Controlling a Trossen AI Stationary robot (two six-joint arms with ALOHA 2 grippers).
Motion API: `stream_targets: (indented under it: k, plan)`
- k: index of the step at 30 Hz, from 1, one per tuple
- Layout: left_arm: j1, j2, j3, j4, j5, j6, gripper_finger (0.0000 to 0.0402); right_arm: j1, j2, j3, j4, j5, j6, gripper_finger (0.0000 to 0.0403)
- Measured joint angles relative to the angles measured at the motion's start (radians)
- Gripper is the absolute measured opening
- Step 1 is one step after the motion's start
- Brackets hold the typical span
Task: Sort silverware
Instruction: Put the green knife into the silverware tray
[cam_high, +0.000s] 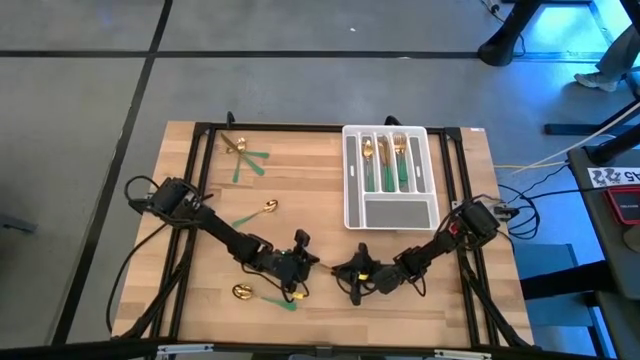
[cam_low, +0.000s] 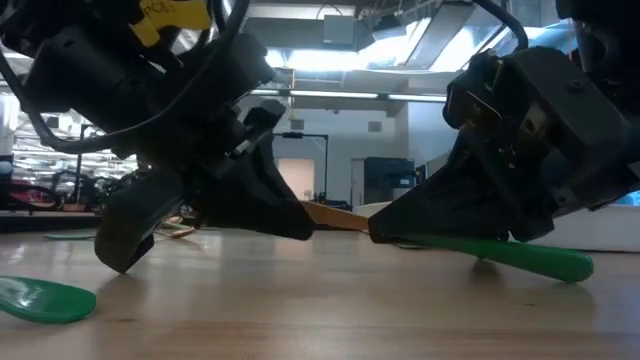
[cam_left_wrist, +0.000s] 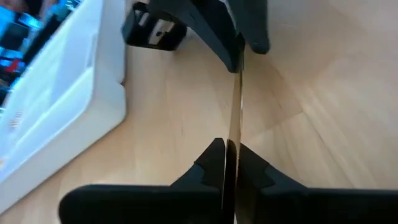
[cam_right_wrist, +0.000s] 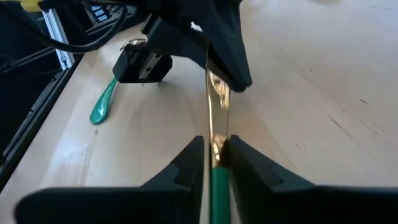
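One piece of the silverware, a knife (cam_right_wrist: 217, 99) with a gold blade and a green handle, spans the gap between my two grippers near the table's front edge. My left gripper (cam_high: 303, 262) is shut on its gold end. My right gripper (cam_high: 352, 275) is opening around it where the gold meets the green. The grey-white tray (cam_high: 390, 175) at the far right holds several pieces flat in its slots. Loose pieces lie flat on the wood: a spoon (cam_high: 255, 212), another spoon (cam_high: 262, 297) and a small heap (cam_high: 240, 150) at the far left. My left gripper pinches the knife's gold blade (cam_left_wrist: 234, 134) between its two fingers, the blade edge-on between them. The fingers slant down from the table's left and lie along the blade. The blade is clear of the wood. My right gripper has the knife between its two fingers at the top of the green handle (cam_right_wrist: 216, 177). The fingers slant down from the table's right, along the knife. The handle's free end (cam_low: 560, 264) sticks out behind the fingers, low over the table.
The tray's near wall (cam_left_wrist: 93, 106) stands just beyond both grippers. A green-handled spoon (cam_right_wrist: 102, 102) lies close to the left gripper on its near-left side. Black frame rails (cam_high: 200, 170) run along the table's left and right sides.
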Motion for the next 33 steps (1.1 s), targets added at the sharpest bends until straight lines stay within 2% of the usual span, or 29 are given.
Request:
stream_targets:
  k: [4,7,11,13,19,26,33]
  plan:
    - [-0.036,0.000,0.001,0.008,-0.082,0.034,0.0003,-0.001,-0.007,-0.002,0.043,-0.013,-0.089,0.0117]
    - [-0.070,0.000,0.001,0.013,-0.157,0.049,0.0001,-0.002,-0.051,-0.005,0.010,-0.045,-0.181,0.0148]
    - [-0.117,0.001,0.001,0.028,-0.260,0.083,0.0000,-0.001,-0.162,-0.004,-0.090,-0.162,-0.213,0.0172]
    - [-0.136,0.001,0.001,0.031,-0.310,0.089,0.0000,0.000,-0.228,-0.003,-0.196,-0.191,-0.191,0.0175]
    - [-0.183,0.002,0.000,0.030,-0.435,0.128,0.0000,0.001,-0.381,-0.003,-0.511,-0.167,-0.106,0.0176]
    - [-0.208,0.003,-0.001,0.028,-0.509,0.135,0.0000,0.001,-0.391,-0.002,-0.548,-0.194,-0.035,0.0177]
    - [-0.209,0.003,-0.001,0.030,-0.508,0.131,0.0000,0.000,-0.364,-0.001,-0.555,-0.096,-0.073,0.0177]
